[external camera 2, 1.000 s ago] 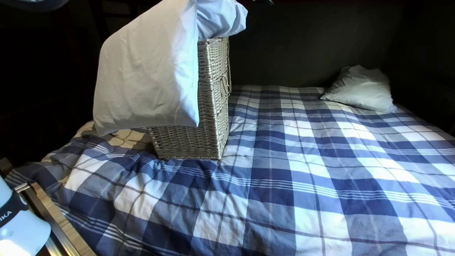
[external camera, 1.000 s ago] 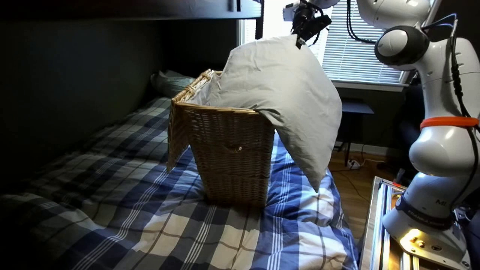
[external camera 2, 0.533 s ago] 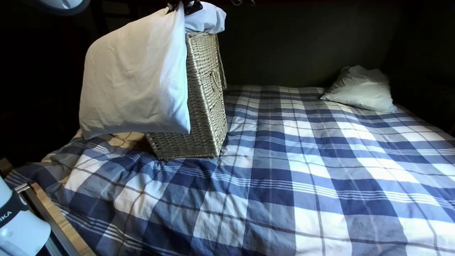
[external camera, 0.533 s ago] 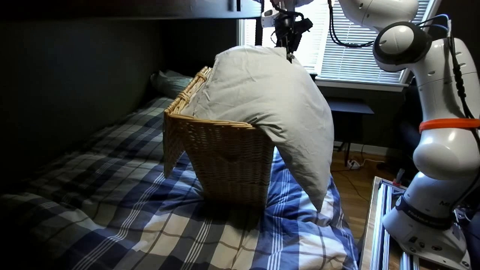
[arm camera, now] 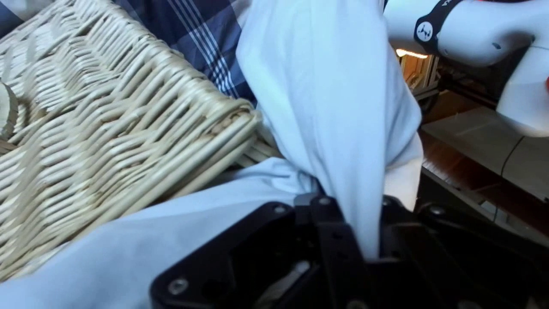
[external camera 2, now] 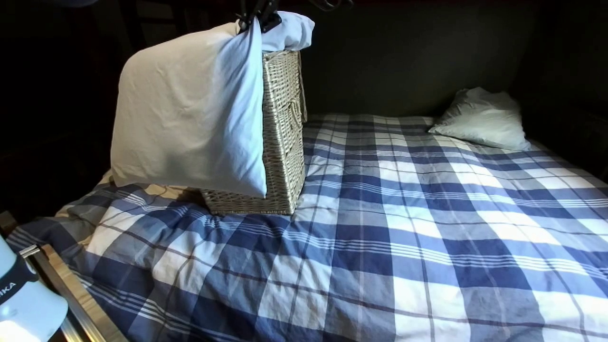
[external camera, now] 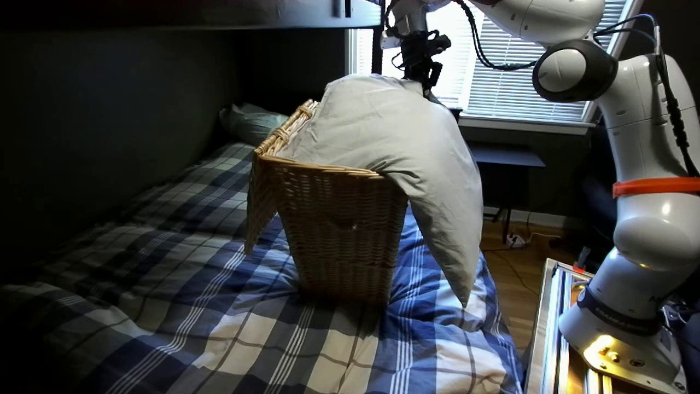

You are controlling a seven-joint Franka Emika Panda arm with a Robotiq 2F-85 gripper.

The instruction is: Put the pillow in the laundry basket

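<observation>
- You have the black two-fingered claw (arm camera: 356,214) clenched on a fold of the large, soft white pillow (external camera: 394,126)
- In both exterior views, you see the pillow bent over the rim of the tall, tapering tan wicker basket (external camera: 339,235), partly inside, its lower end hanging outside
- You see the basket upright on blue-and-white plaid bedding (external camera 2: 427,213)

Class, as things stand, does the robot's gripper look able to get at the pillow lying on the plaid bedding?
Probably not: the gripper is shut on the white pillow draped over the laundry basket, so it would have to let go first. The other pillow itself looks uncovered.
</observation>
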